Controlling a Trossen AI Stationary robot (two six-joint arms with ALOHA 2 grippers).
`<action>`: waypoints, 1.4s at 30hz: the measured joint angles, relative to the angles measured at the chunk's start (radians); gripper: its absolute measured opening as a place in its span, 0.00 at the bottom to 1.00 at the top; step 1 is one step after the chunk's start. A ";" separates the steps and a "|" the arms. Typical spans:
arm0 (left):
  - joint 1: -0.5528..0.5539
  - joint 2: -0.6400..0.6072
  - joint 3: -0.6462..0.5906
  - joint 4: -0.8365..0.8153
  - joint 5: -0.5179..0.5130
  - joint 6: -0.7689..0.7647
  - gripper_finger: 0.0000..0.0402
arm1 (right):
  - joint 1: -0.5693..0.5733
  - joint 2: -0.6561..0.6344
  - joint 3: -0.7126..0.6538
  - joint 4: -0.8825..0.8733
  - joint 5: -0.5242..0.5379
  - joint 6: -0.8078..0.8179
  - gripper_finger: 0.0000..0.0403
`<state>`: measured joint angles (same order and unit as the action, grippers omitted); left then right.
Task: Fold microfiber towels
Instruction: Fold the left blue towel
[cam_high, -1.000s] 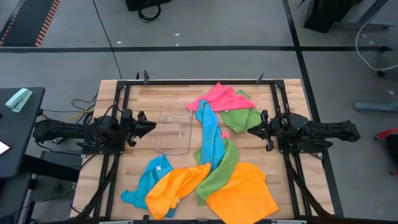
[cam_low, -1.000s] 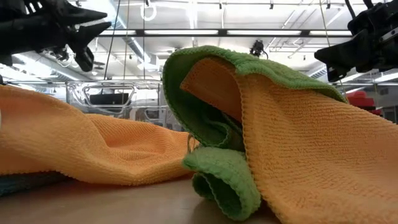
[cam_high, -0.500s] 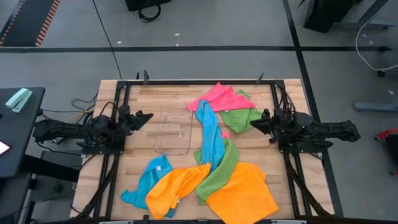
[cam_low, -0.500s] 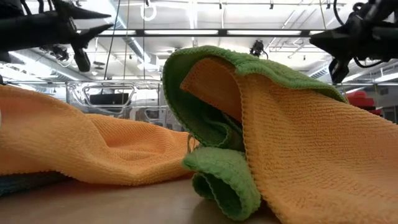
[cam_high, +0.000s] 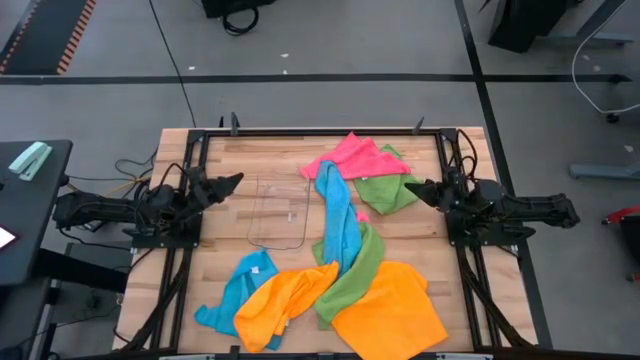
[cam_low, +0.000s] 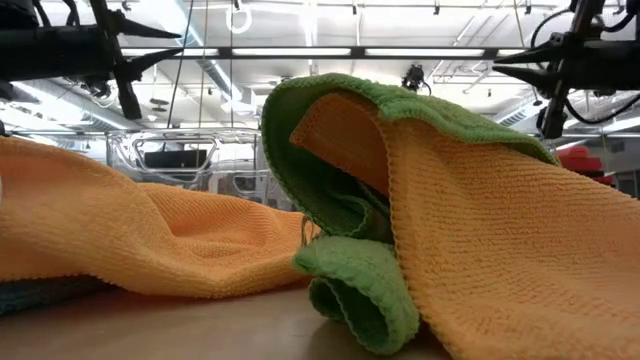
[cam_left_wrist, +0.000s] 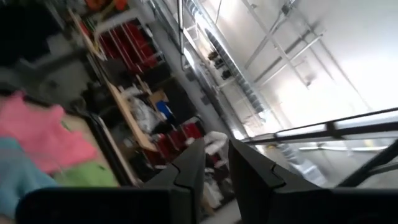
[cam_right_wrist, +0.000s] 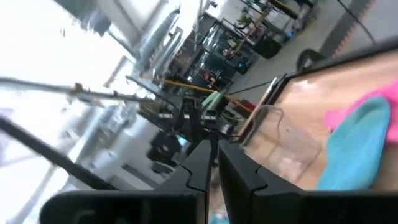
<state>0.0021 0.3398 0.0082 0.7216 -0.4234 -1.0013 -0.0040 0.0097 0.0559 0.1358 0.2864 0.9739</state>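
Note:
Several microfiber towels lie loose in a heap on the wooden table: a pink one (cam_high: 350, 155) and a green one (cam_high: 385, 190) at the far side, and a long blue one (cam_high: 338, 215) draped over a second green one (cam_high: 355, 270). Two orange ones (cam_high: 395, 310) (cam_high: 280, 300) and a blue one (cam_high: 235, 295) lie near the front edge. My left gripper (cam_high: 235, 180) hovers at the table's left, narrowly open, clear of every cloth. At the table's right my right gripper (cam_high: 408, 185) hovers shut, close to the far green towel and above it.
A small clear plastic tray (cam_high: 278, 212) stands left of the heap, between my left gripper and the long blue towel. Black frame rails (cam_high: 190, 200) run along both sides of the table. Bare wood shows at the far left (cam_high: 250, 155).
Both grippers have rolled about their own pointing lines and tipped their fingers upward, staying at their sides of the table. The right one has also risen a little. The towels lie as they did.

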 joint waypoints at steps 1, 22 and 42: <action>0.000 0.000 0.000 0.000 0.001 -0.013 0.19 | 0.000 0.000 0.000 0.004 0.020 0.048 0.09; 0.000 0.000 0.121 -0.043 0.304 -0.031 0.17 | 0.000 0.119 0.000 0.050 0.102 0.327 0.09; -0.271 0.259 0.581 -0.786 0.437 -0.054 0.16 | 0.000 0.221 0.000 0.210 0.041 0.306 0.09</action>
<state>-0.2684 0.5985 0.5890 -0.0646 0.0140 -1.0552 -0.0044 0.2309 0.0559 0.3458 0.3272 1.2801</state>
